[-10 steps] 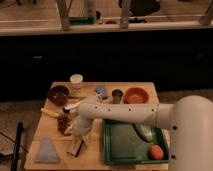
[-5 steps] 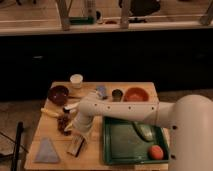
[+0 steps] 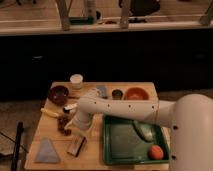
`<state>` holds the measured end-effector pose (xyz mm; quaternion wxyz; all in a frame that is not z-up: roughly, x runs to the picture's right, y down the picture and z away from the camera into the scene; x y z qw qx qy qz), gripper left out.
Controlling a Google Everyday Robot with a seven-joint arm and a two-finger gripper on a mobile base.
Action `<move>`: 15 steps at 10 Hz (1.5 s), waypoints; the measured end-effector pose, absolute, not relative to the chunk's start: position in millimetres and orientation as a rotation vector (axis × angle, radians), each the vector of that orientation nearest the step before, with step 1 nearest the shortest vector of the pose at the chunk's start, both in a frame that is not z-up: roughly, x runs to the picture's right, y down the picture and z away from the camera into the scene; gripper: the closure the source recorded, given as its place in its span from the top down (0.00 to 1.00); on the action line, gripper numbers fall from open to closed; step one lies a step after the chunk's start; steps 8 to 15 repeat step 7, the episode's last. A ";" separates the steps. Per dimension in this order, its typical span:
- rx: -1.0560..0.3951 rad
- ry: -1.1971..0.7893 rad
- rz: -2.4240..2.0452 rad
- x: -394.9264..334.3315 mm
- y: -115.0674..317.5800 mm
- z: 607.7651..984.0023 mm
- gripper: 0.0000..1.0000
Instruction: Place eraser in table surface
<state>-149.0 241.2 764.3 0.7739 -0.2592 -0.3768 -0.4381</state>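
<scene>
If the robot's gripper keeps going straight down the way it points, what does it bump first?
Probably the wooden table. The gripper points down at its left side, with the eraser just in front of it; depth is unclear.

No text, label, brand, number or sign can be read anywhere. The gripper (image 3: 66, 126) sits low over the table surface (image 3: 44, 131), and nothing beside it, the eraser (image 3: 76, 147) included, shows legible markings.
</scene>
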 end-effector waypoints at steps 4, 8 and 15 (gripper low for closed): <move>-0.535 -0.831 -0.947 -146.6 235.5 763.4 0.80; -0.511 -0.855 -0.949 -144.7 232.1 764.1 0.80; -0.511 -0.855 -0.949 -144.7 232.1 764.1 0.80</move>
